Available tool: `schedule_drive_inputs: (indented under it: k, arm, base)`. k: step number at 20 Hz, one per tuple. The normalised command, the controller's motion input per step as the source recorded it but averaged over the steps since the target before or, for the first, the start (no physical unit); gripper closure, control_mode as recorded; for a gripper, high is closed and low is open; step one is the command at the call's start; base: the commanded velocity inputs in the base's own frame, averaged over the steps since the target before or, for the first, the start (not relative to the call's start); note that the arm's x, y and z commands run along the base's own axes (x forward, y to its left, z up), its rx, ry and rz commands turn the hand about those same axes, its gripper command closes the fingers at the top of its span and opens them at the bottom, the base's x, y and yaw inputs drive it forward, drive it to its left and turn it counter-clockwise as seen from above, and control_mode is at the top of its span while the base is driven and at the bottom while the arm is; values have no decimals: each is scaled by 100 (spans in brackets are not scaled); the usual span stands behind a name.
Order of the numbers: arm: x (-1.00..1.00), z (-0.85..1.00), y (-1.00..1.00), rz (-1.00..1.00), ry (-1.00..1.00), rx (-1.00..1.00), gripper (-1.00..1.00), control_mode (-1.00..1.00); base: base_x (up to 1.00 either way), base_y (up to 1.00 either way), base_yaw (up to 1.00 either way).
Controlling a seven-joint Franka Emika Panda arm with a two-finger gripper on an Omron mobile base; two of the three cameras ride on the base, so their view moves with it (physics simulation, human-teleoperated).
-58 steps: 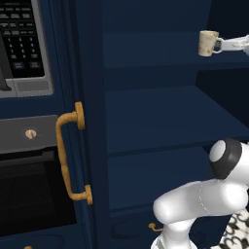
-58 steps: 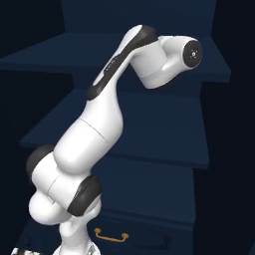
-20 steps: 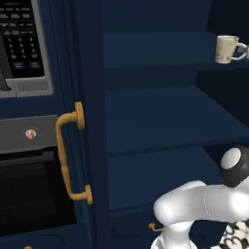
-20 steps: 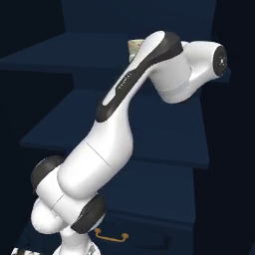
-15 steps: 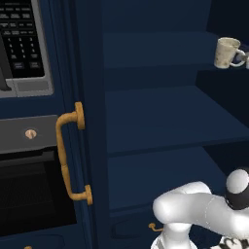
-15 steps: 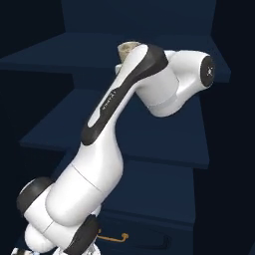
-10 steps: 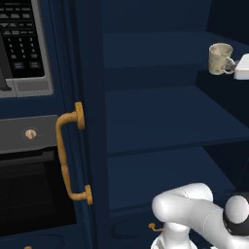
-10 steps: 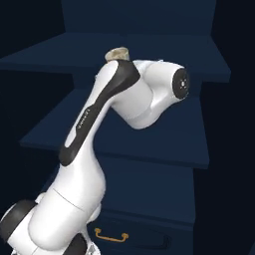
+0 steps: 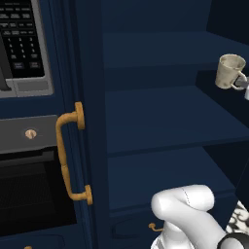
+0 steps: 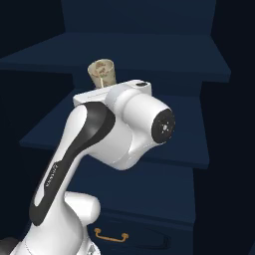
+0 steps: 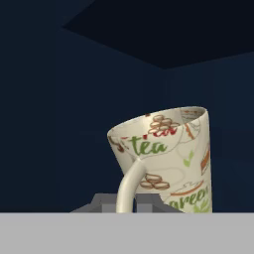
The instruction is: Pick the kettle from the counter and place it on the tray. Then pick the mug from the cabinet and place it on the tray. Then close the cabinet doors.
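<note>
One mug [image 9: 229,71] shows at the upper right of the left base view, tilted and clear of every shelf, its loop handle turned toward the right edge where a sliver of the gripper [image 9: 244,87] meets it. We judge that we are in the second part of the task: the mug is out of the cabinet [image 9: 165,116] and not yet on the tray. Whether the kettle is already placed we cannot tell from these pictures. One cabinet door [image 9: 80,121] stands at centre left with one long brass handle [image 9: 68,155] (its partner is outside this frame), so closing the doors is left to do. We count three bare shelves here, and one small brass drawer pull [image 9: 154,227] low in the middle.

From the right base view we see the same single mug at upper centre, just above the white arm [image 10: 119,134], with one drawer handle [image 10: 110,235] at the bottom.

Along the hand view, one mug fills the lower centre, and the two finger tips [image 11: 104,203] are closed tight on its handle, nearly touching each other.
</note>
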Motion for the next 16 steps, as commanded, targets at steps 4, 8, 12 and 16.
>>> schedule_drive_inputs:
  k: [4,8,12,16]
  arm:
    - [-64,-10,0,10,0,1,100,-100]
    - [-48,0,0,8,0,3,100,-100]
    - [-38,0,0,4,0,1,100,-100]
    - [-9,0,0,1,0,0,100,100]
  base:
    - [0,0,0]
    - [0,0,0]
    - [0,0,0]
    - [-29,3,2]
